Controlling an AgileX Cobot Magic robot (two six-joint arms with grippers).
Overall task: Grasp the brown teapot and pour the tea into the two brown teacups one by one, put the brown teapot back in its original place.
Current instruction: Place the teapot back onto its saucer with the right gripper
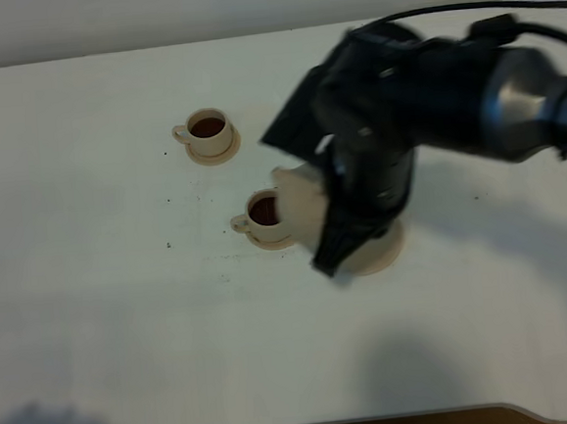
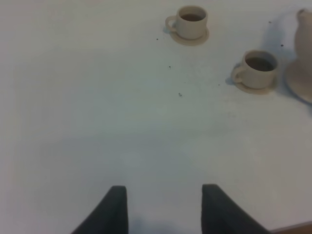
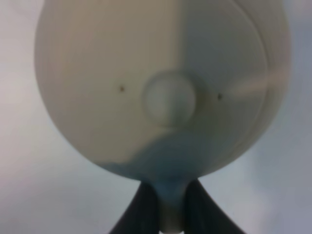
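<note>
While the right arm reaches across the white table [image 1: 93, 286] in the high view, its right gripper [image 1: 338, 252] hangs over the large saucer [image 1: 385, 253], with the brown teapot [image 1: 303, 206] partly hidden beneath it beside the near teacup [image 1: 264, 216]. A far teacup [image 1: 207, 131] stands apart, farther back. Both cups hold dark tea.

From the left wrist, the left gripper [image 2: 165, 207] hovers with fingers spread and nothing between them; both cups sit well ahead.

From the right wrist, the teapot's knobbed lid [image 3: 168, 97] fills the view, and the dark fingers [image 3: 141, 209] clamp its handle [image 3: 170, 204].
</note>
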